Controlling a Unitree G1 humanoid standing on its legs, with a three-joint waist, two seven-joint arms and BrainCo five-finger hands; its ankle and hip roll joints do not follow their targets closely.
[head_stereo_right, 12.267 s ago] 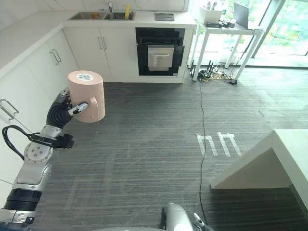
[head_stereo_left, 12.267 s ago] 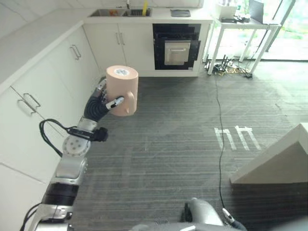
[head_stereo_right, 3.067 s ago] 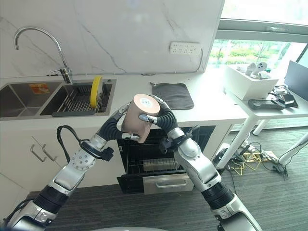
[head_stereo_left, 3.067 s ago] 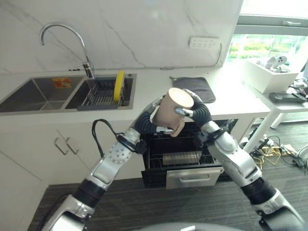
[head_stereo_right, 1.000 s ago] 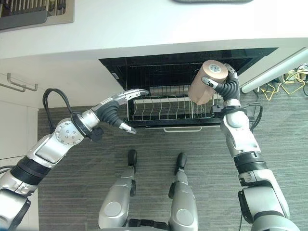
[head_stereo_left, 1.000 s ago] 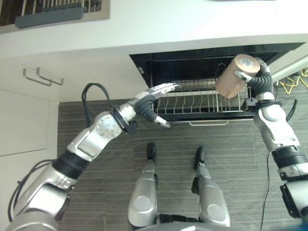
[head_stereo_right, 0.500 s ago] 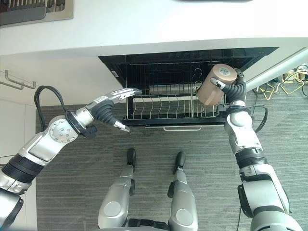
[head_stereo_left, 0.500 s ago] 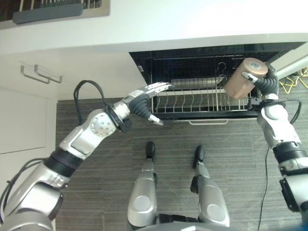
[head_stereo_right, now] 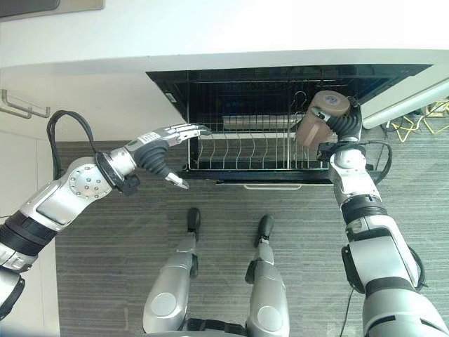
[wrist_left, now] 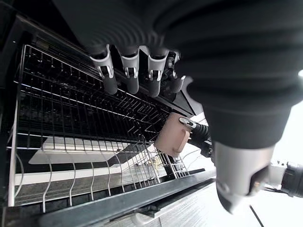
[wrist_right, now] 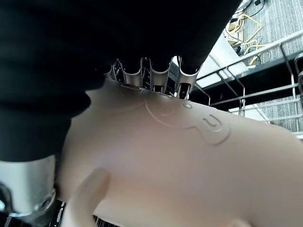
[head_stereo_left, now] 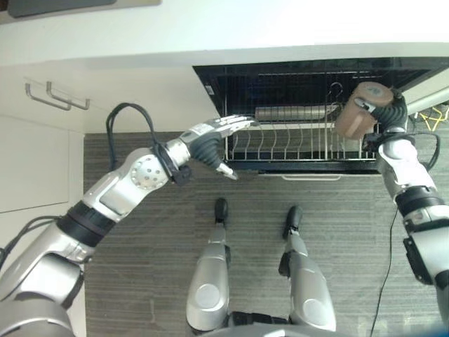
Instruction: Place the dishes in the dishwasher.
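Observation:
A pale pink mug (head_stereo_left: 356, 112) lies tilted on its side in my right hand (head_stereo_left: 388, 109), whose fingers and thumb curl round it. It hangs over the right end of the pulled-out dishwasher rack (head_stereo_left: 295, 145), a silver wire basket with rows of upright tines. The right wrist view has the mug (wrist_right: 189, 156) close up under the fingers (wrist_right: 151, 72). My left hand (head_stereo_left: 210, 137) is open, fingers straight, at the rack's left front corner. From the left wrist view, the mug (wrist_left: 171, 135) shows beyond the rack's tines (wrist_left: 71, 142).
A white countertop (head_stereo_left: 210, 28) overhangs the open dishwasher cavity (head_stereo_right: 280, 88). White cabinet doors with bar handles (head_stereo_left: 49, 97) stand to the left. A white table leg (head_stereo_right: 407, 93) and loose cables (head_stereo_left: 438, 111) are at the right, over grey floor (head_stereo_left: 140, 267).
My right hand has carried the mug lower and deeper over the rack's right end. The left hand stays by the rack's left corner. The camera has shifted a little.

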